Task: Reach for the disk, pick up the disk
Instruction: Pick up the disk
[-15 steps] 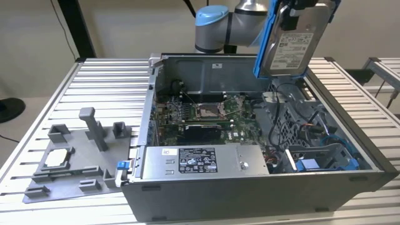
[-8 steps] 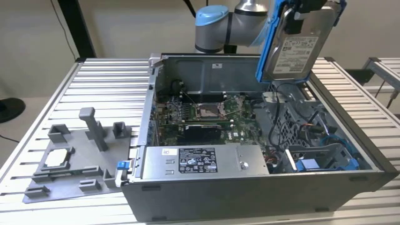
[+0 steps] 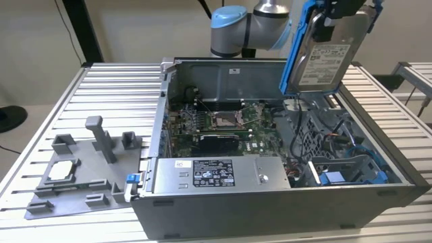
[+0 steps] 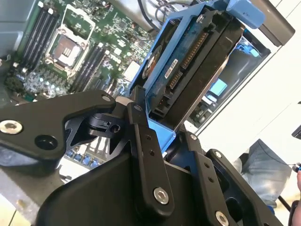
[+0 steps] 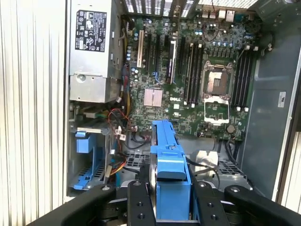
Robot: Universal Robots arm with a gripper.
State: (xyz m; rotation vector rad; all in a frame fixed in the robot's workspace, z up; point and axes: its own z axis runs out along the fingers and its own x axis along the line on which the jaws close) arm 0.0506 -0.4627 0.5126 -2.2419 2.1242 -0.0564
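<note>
The disk [image 3: 329, 56], a silver-grey drive with a white label in a bright blue carrier frame, hangs upright above the open computer case [image 3: 270, 207], over its far right corner in the exterior view. My gripper [image 3: 341, 17] is shut on its upper end. In the second wrist view the black fingers [image 4: 145, 141] clamp the disk [image 4: 193, 70] from both sides, its connector edge facing the camera. The first wrist view shows the blue carrier [image 5: 170, 165] between the two fingers [image 5: 139, 205], with the motherboard far below.
Inside the case lie the motherboard [image 3: 223, 119], a silver power-supply box [image 3: 216, 174] and a small blue bracket [image 3: 334, 178] in the drive bay. A grey fixture plate [image 3: 81, 172] with posts sits on the slatted table [image 3: 115, 86] at the exterior view's left.
</note>
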